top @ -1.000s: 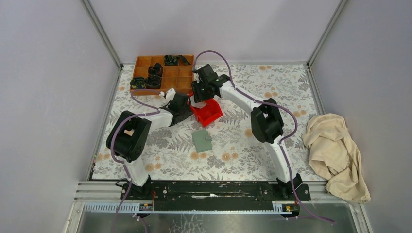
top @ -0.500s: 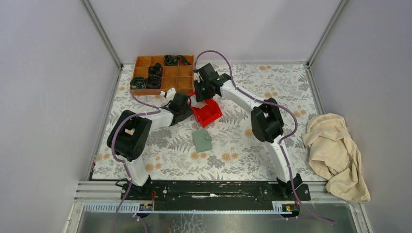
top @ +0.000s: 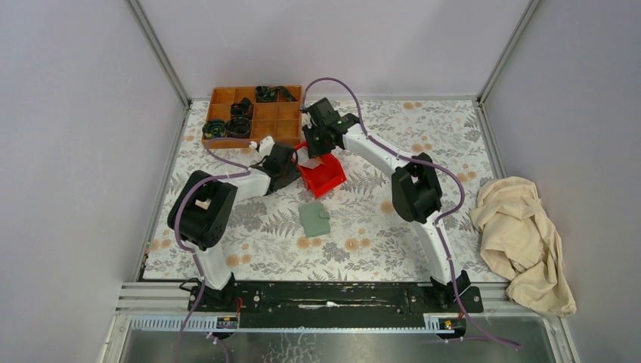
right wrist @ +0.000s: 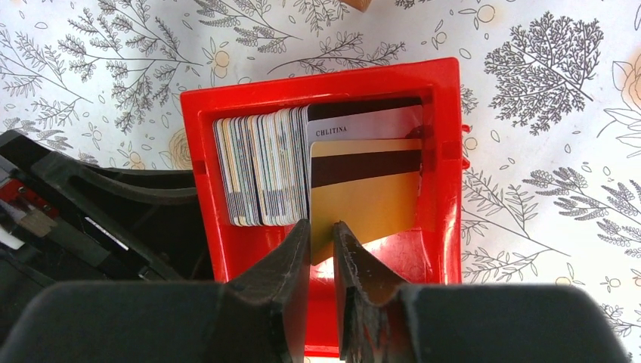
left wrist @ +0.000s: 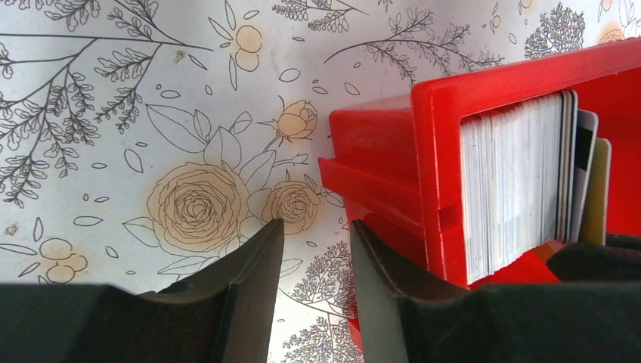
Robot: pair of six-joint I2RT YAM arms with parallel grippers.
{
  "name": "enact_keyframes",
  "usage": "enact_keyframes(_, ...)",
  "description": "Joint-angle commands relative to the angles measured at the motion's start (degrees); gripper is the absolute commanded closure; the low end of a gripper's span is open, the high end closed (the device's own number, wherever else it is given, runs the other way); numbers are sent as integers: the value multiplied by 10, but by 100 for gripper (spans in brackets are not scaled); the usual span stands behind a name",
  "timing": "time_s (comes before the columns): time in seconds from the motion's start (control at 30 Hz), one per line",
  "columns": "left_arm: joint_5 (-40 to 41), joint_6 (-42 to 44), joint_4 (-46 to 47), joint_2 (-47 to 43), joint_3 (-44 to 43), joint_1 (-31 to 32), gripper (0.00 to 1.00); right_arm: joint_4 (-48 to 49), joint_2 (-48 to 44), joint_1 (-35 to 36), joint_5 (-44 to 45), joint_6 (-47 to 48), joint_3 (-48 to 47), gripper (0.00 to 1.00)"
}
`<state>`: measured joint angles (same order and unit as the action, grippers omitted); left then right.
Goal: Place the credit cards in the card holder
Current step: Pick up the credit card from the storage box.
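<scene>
Now, right tool (right wrist: 320, 240): reaching down into the red plastic bin (right wrist: 440, 189) toward the tabletop's (top: 423, 121) far edge, closing on the yellow-tan striped plastic card (right wrist: 366, 197).
Left tool (left wrist: 310, 261): low beside the bin's outer wall, fingers slightly apart, empty.
Around: brown wooden compartment tray (top: 227, 113), far-left corner.

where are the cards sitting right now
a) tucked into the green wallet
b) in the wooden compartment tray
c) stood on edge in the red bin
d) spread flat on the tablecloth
c: the right wrist view shows the cards packed upright inside the red bin, with the right pincer at the edge of the yellow-tan card, while the green wallet lies apart on the cloth.
</scene>
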<state>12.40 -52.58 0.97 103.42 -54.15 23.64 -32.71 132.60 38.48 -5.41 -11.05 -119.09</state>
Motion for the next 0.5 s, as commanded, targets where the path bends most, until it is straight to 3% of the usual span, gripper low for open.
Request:
enact_keyframes(0.0,-16,-8,-9,30,-1,2,54,-24,-47,17,-12,2,-22,79)
enact_keyframes(0.47,-11,-4,-18,26,-3,2,54,-22,-80,17,29,20,-5,85)
